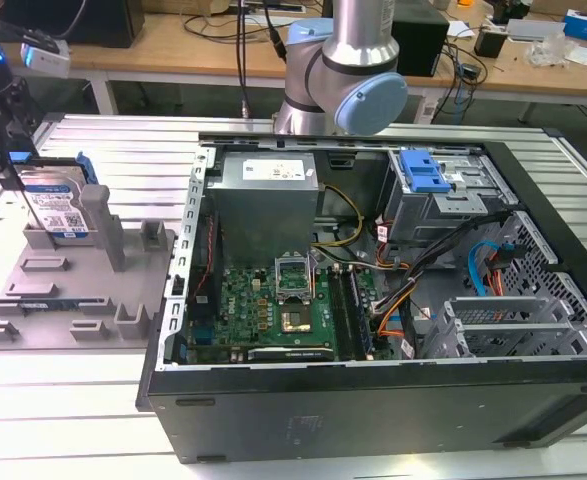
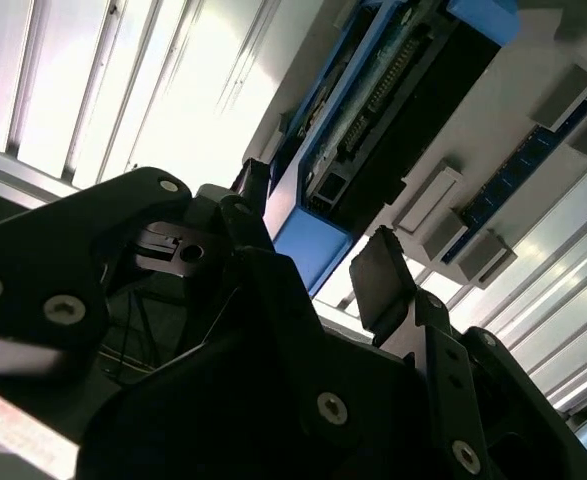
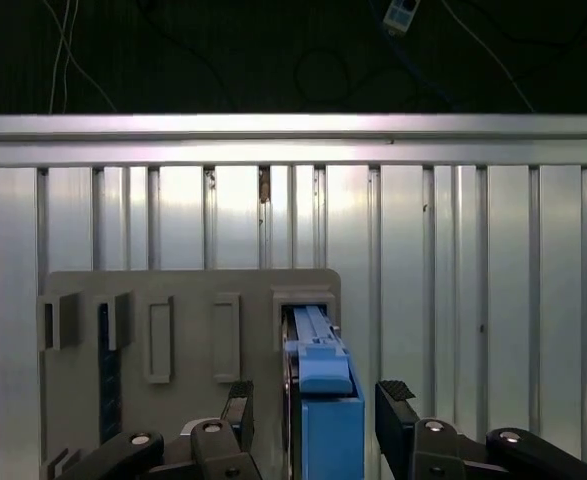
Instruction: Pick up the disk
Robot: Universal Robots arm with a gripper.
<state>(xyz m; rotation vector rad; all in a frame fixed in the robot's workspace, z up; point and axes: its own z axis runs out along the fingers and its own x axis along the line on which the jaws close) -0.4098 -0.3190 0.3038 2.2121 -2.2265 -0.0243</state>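
Observation:
The disk (image 1: 55,205) stands on edge in a slot at the back of the grey holder tray (image 1: 73,295), at the exterior view's left; its white-and-blue label faces the camera. My gripper (image 1: 23,190) hangs down over it. In the first wrist view the blue side rail of the disk (image 3: 325,420) runs between my two black fingers (image 3: 238,405), and the gripper (image 3: 316,398) is open with a gap on each side. In the second wrist view the gripper (image 2: 315,235) straddles the blue corner of the disk (image 2: 393,100) the same way.
An open computer case (image 1: 373,400) takes up the middle and the exterior view's right, with a blue drive-bay bracket (image 1: 423,172) inside. The arm's base (image 1: 343,70) rises behind it. Several posts (image 1: 108,225) stand on the tray near the disk. The slatted metal table (image 3: 473,300) lies beneath.

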